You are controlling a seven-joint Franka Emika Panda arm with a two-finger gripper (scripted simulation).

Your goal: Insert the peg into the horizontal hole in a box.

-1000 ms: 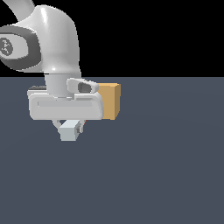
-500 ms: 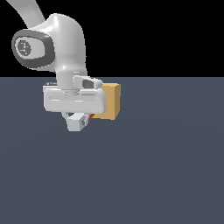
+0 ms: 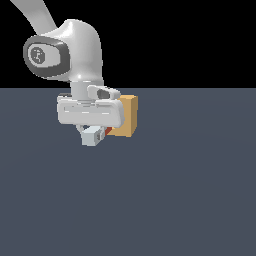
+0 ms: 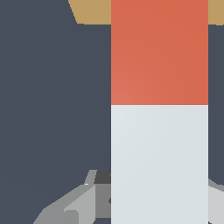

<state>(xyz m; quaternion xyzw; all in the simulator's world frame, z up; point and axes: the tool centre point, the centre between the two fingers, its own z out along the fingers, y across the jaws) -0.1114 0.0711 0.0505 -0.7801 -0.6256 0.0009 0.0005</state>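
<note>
Against the box [image 3: 128, 116], the peg's [image 4: 159, 109] red end

Glossy white arm [image 3: 82, 47], grey joint cap [image 3: 44, 56]

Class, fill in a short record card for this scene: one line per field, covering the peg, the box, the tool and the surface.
peg: red end leads toward the box, white part sits in the tool
box: tan-orange cube, partly hidden behind the arm
hole: not visible in either view
tool: shut on the peg, just in front of the box
surface: plain dark blue-grey floor
</note>
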